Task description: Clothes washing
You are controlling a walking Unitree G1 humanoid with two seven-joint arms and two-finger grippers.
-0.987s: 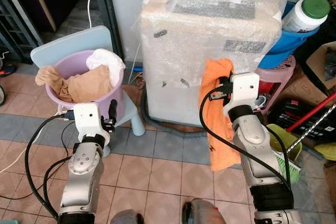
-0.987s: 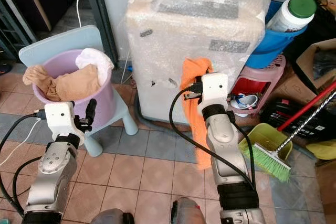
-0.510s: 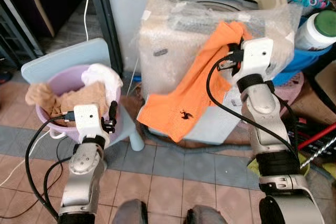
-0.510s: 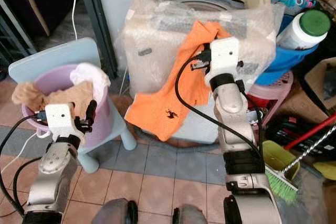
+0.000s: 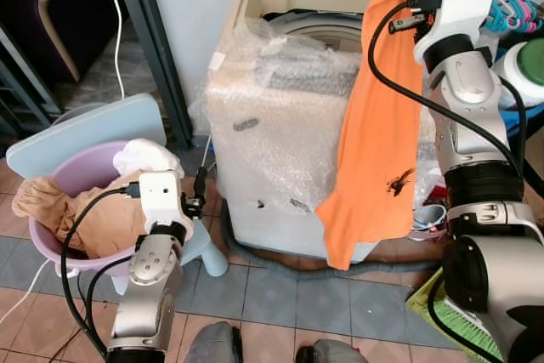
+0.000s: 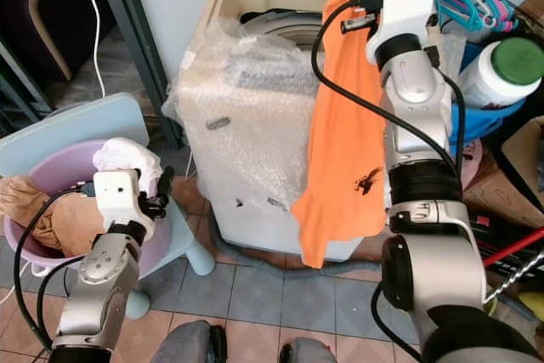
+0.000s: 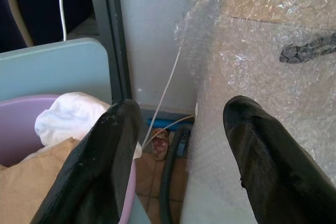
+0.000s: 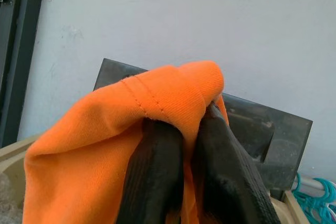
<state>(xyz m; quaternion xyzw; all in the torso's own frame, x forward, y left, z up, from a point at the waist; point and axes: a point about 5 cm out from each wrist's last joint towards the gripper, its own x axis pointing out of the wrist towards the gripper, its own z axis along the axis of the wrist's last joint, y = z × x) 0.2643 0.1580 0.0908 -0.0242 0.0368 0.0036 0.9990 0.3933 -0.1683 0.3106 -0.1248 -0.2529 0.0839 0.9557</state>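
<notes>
A cream top-loading washing machine wrapped in clear bubble wrap fills the centre of my head view, its tub opening showing at the upper centre. Down its right side hangs a long orange T-shirt with a small dark logo, lifted high from the top of the frame. My right end effector is pinched closed on a fold of that shirt's hem, near the upper right and level with the machine's raised dark lid. At lower left, a round lilac plastic basin sits on a pale blue plastic stool, holding tan and white clothes. My left end effector hangs beside the basin, fingers spread wide and holding nothing.

I judge this the loading step: next I must carry the shirt over the tub opening, lower it, and release.
</notes>
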